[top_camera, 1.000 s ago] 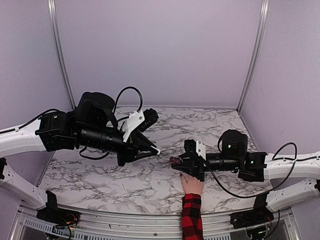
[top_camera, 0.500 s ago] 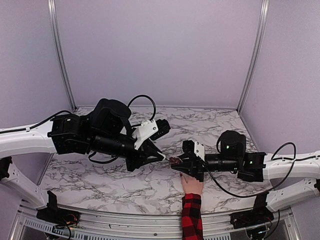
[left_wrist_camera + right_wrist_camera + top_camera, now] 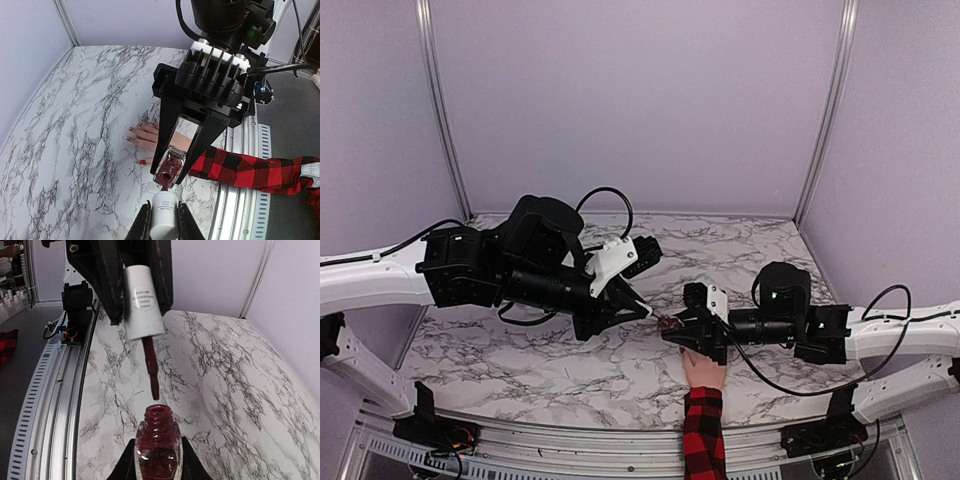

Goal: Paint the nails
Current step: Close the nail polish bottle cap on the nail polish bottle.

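Left wrist view, nails [image 3: 128, 129]: long pointed tips are seen on the fingers of a pale hand [image 3: 161, 141] laid flat on the marble table [image 3: 75, 150] near its front edge. Not all five can be counted.
Hand axis: the long axis runs from the plaid sleeve [image 3: 240, 167] at the front edge toward the table's middle, with the nails at the far end.
Polish bottle [image 3: 159, 440]: it is held uncapped over the hand, clamped between the fingers of the right gripper [image 3: 170, 173], with its mouth turned toward the brush.
Brush [image 3: 151, 371]: its tip is poised just short of the bottle mouth and is not dipped. Its white cap [image 3: 142, 300] is pinched in the closed left gripper [image 3: 164, 226].
Deciding relation: from the brush, the nails lie below and beyond the bottle. The brush-bearing left arm is therefore judged the one to be brought down past it.
Hidden: in the top external view the nails are covered by the right gripper. In the left wrist view the bristles are only partly masked by the cap. Whether the polish is wet cannot be told.
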